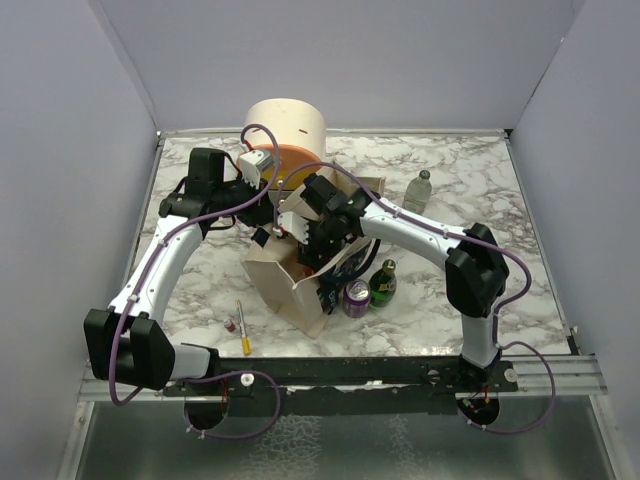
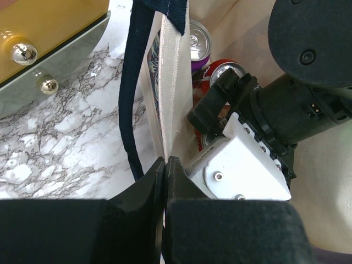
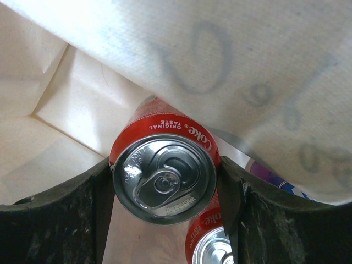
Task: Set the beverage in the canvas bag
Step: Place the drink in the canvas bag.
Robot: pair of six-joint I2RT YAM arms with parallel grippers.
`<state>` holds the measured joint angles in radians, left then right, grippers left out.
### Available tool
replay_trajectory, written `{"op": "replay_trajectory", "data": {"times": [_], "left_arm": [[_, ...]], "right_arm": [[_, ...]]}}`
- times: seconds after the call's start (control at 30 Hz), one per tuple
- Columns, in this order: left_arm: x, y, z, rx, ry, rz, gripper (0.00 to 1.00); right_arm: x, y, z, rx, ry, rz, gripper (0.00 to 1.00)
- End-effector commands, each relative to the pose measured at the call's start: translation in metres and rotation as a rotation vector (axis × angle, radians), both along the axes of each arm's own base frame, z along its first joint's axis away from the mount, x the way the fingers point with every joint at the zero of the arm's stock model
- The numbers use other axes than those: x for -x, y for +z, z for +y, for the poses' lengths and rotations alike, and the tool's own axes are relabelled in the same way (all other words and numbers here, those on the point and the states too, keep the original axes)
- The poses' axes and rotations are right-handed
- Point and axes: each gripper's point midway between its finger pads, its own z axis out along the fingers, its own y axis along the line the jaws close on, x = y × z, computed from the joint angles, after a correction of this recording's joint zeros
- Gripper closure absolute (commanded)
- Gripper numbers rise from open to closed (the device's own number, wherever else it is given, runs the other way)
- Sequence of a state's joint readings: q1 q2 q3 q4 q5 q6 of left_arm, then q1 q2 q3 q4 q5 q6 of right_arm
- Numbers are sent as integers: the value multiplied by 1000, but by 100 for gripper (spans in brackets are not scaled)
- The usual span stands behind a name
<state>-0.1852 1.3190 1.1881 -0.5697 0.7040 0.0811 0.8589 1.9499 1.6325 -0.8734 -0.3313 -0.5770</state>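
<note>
The canvas bag [image 1: 285, 285] stands open mid-table, beige with a navy strap [image 2: 135, 82]. My left gripper [image 2: 165, 165] is shut on the bag's cloth rim [image 2: 170, 82], holding the mouth up. My right gripper [image 3: 165, 187] reaches down inside the bag, and its black fingers [image 3: 234, 192] are open on both sides of an upright red Coke can [image 3: 163, 176]. A second red can [image 3: 212, 247] lies lower in the bag beside it. Beige cloth [image 3: 220, 60] with faint lettering hangs over the upright can. In the top view the right gripper [image 1: 318, 250] sits in the bag's mouth.
A purple can [image 1: 357, 297] and a green bottle [image 1: 383, 282] stand just right of the bag. A clear bottle [image 1: 418, 190] stands further back right. The cream-and-orange cylinder [image 1: 285, 135] is behind the bag. A yellow pen [image 1: 242, 328] lies near the front left.
</note>
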Motion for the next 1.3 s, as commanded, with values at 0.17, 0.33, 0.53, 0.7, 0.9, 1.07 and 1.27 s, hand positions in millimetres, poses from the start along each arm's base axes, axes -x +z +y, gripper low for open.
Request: {"op": "replay_trajectory", "data": {"times": [0.17,0.33,0.53,0.7,0.9,1.07,1.27], "left_arm": [[-2,15,0,9,-10,-48,100],[-1,19,1,7,-10,-61,100],[-1,20,0,11,-9,-65,100],[-2,24,-1,19,-9,-74,100],[-2,26,-1,20,-12,-84,100],[-3,28,-1,21,-12,-89,100],[-5,33,2,-2,-5,-112,100]], "right_arm": [[-11,41,27,-125,-11,-60,22],[-16,55,31,-154,-23,-83,19],[-21,82,36,-211,-64,-120,19],[-30,115,38,-274,-117,-176,19],[-36,146,30,-322,-177,-245,18],[-40,181,22,-378,-232,-295,19],[-32,219,1,-412,-262,-345,19]]}}
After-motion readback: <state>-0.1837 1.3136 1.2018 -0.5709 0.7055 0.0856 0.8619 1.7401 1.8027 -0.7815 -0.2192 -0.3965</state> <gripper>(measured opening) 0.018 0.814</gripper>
